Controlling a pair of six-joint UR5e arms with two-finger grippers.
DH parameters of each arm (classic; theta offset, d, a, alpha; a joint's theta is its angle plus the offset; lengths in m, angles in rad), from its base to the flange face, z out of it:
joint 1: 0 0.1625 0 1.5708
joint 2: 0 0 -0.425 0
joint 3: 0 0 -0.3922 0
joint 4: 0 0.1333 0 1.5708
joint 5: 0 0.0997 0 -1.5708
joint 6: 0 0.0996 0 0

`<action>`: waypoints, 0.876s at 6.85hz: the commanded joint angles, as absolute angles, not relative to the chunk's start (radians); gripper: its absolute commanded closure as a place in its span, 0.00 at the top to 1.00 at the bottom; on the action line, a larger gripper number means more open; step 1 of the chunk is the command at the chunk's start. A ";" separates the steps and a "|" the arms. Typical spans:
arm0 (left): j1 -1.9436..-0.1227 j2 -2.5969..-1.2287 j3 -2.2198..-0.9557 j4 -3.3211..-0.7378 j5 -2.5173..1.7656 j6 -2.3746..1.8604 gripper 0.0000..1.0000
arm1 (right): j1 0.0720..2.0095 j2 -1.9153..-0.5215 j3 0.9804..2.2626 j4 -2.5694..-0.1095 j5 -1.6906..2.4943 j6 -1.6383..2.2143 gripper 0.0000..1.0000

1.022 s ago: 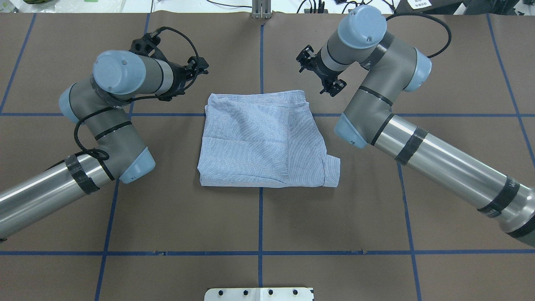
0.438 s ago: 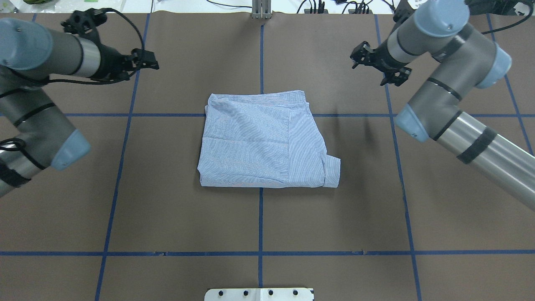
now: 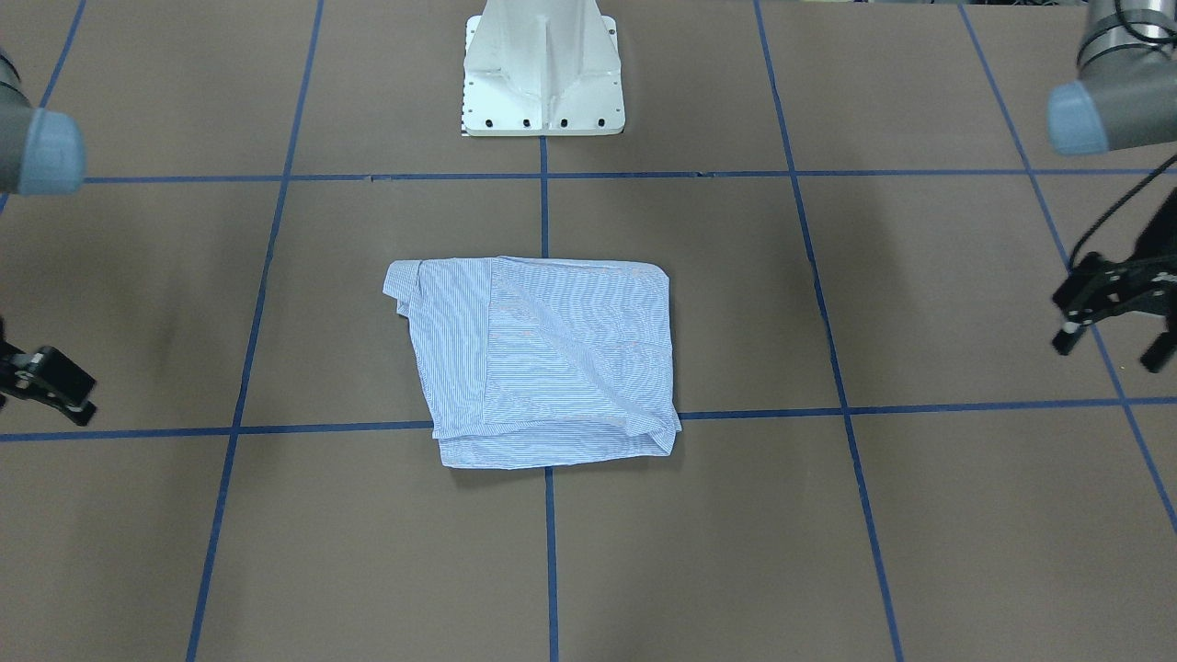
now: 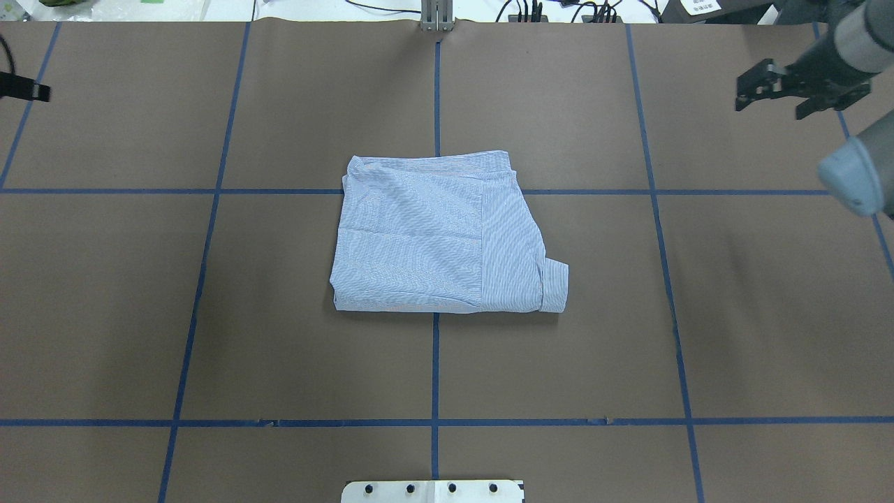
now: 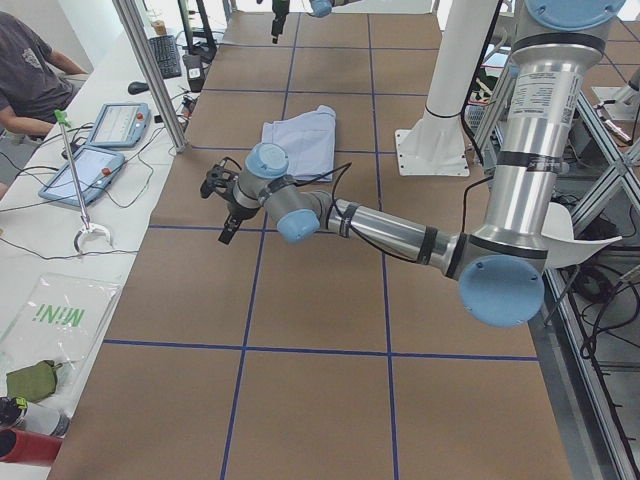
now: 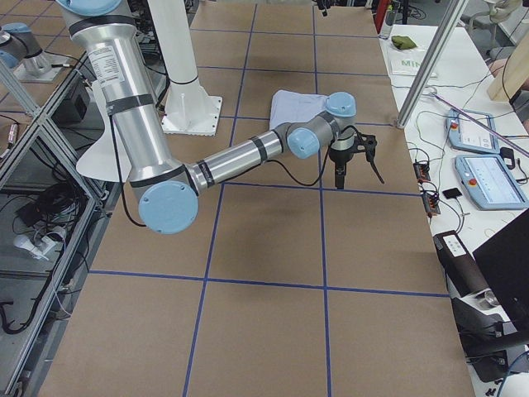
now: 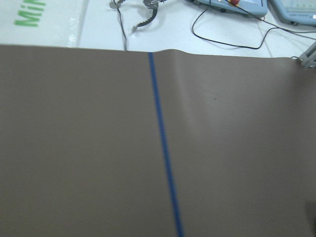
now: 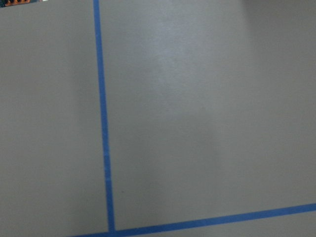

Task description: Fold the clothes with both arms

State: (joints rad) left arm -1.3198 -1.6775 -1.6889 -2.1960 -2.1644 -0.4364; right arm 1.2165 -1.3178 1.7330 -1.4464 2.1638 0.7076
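Observation:
The clothes are one light blue striped shirt (image 4: 440,234), lying folded into a rough square at the table's centre, also seen as shirt (image 3: 542,359) from across the table. A cuff sticks out at its near right corner. Both arms are swung far out to the sides, well away from it. My right gripper (image 4: 768,108) hangs open and empty by the far right edge. My left gripper (image 3: 1106,351) is open and empty at the other side; only its tip (image 4: 24,89) shows in the overhead view. Both wrist views show bare brown table.
Blue tape lines (image 4: 434,363) divide the brown table into squares. The white pedestal base (image 3: 542,69) stands at the robot's side. A metal post (image 4: 436,14) and cables sit at the far edge. A seated person (image 5: 30,70) and tablets (image 5: 95,150) are beside the table.
Both arms have swung outward from beside the shirt toward the table's side edges. The shirt has not moved, and both grippers have stayed open.

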 commanded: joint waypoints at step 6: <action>-1.666 -1.620 -1.757 -1.511 -2.286 0.193 1.00 | 1.448 -1.534 1.961 -1.868 2.240 0.097 1.00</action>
